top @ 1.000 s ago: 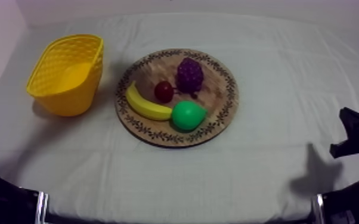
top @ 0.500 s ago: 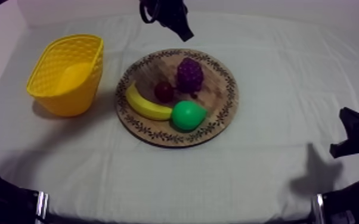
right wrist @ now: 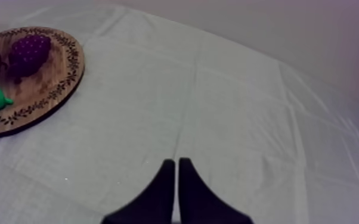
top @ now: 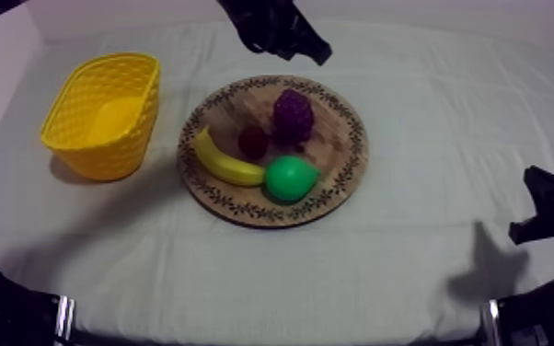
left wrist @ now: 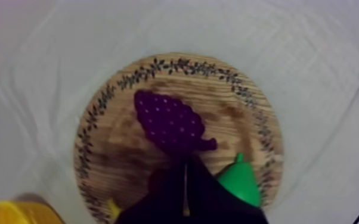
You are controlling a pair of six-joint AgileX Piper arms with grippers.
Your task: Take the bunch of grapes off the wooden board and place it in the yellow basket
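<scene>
Purple grapes [top: 293,114] are lying on the round wooden board [top: 332,158], toward its far side, with the small red fruit [top: 252,140] just beside them and the banana [top: 225,164] and green pear [top: 290,178] sitting nearer the front rim. Close by to the left, the yellow basket [top: 106,155] is standing on the grey-white cloth [top: 409,262]. The left gripper [top: 314,51] is hanging above the far edge of the board, beyond the grapes and not touching them. In the left wrist view its fingers [left wrist: 185,174] are pressing together into a narrow wedge over the board, just by the stem end of the grapes [left wrist: 170,122], with nothing between them. The right gripper [top: 543,210] is sitting low at the right side of the table. In its own wrist view its fingers [right wrist: 175,170] are also lying closed on nothing over bare cloth.
</scene>
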